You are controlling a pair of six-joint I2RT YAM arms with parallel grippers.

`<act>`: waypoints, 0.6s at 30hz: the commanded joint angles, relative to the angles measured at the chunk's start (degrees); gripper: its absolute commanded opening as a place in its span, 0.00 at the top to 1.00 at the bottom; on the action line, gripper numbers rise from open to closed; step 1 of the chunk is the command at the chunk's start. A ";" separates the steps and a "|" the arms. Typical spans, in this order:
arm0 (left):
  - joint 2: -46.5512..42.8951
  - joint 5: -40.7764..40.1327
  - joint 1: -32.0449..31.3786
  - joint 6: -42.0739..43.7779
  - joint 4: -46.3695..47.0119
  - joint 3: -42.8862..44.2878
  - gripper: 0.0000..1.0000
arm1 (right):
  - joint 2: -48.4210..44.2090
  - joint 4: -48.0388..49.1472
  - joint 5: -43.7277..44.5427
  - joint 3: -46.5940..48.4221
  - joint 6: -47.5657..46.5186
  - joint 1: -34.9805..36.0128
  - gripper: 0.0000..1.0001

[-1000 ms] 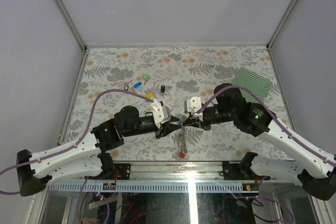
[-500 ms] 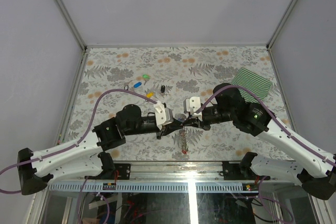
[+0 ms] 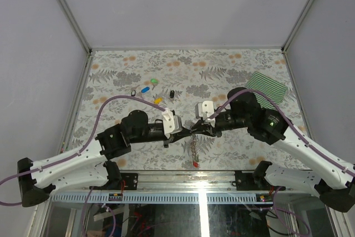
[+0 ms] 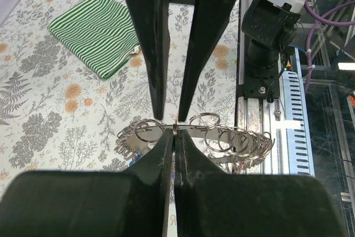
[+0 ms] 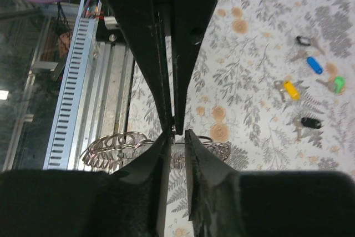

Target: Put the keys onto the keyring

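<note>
The keyring (image 4: 222, 132) is a flat grey metal band carrying several small split rings. It hangs in the air between both grippers above the near table edge (image 3: 192, 137), with a red key (image 3: 195, 163) dangling below it. My left gripper (image 4: 175, 131) is shut on one small split ring on the band. My right gripper (image 5: 176, 135) faces it tip to tip, its jaws only narrowly apart with nothing gripped between them. Loose keys lie on the table: green (image 3: 153, 82), blue (image 3: 145, 89), yellow (image 3: 158, 100) and black (image 3: 172, 94). They also show in the right wrist view, for example the yellow key (image 5: 290, 89).
A green striped cloth (image 3: 266, 86) lies at the back right of the floral table. A small black-ringed key (image 3: 134, 90) lies beside the blue one. The metal rail and cabling (image 4: 277, 109) run along the near edge, just below the hanging ring.
Only the left gripper now holds the keyring; the right has opened a little. The meeting point has shifted slightly and the hanging red key has swayed a little.
</note>
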 commanded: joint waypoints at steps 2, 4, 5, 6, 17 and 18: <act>-5.54 -1.57 -0.31 -4.32 11.54 -5.10 1.00 | -5.21 11.20 -1.21 -1.23 3.99 0.36 0.74; -8.06 -1.85 -0.30 -7.72 18.35 -9.12 1.00 | -6.58 14.49 -1.16 -3.01 5.88 0.42 0.73; -9.33 -1.98 -0.35 -9.14 22.03 -11.03 1.00 | -7.29 16.42 -0.92 -4.54 6.96 0.30 0.73; -10.55 -2.12 -0.29 -10.57 25.19 -13.12 1.00 | -7.98 18.21 -0.79 -5.59 8.54 0.36 0.73; -18.81 -2.40 -0.30 -12.35 41.79 -22.74 1.00 | -9.88 29.12 -3.99 -11.34 17.22 0.34 0.72; -19.02 -1.95 -0.34 -11.99 42.91 -23.01 1.00 | -9.88 30.57 -4.81 -11.93 18.13 0.41 0.71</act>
